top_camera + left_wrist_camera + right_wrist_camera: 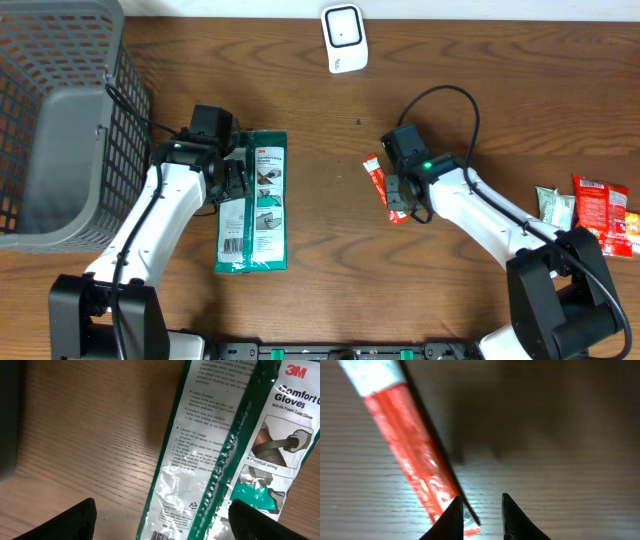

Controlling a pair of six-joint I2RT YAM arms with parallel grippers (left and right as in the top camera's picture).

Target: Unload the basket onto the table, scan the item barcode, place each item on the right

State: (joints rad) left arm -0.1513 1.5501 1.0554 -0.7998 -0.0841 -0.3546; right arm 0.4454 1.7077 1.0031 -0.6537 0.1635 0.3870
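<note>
A green and clear 3M glove package point(255, 205) lies flat left of centre, with a barcode point(233, 243) near its front end. My left gripper point(232, 180) hovers over its left side, wide open and holding nothing. In the left wrist view the package point(220, 445) fills the right half between my spread gripper point(162, 520). A thin red stick packet point(384, 188) lies right of centre. My right gripper point(400, 205) stands over its near end. In the right wrist view the packet point(415, 455) runs under the left finger and the gripper point(482, 510) is narrowly open. A white scanner point(344, 38) sits at the back.
A grey mesh basket point(50, 120) fills the far left corner. At the right edge lie a pale packet point(553, 207) and a red snack packet point(600, 215). Cables trail from both arms.
</note>
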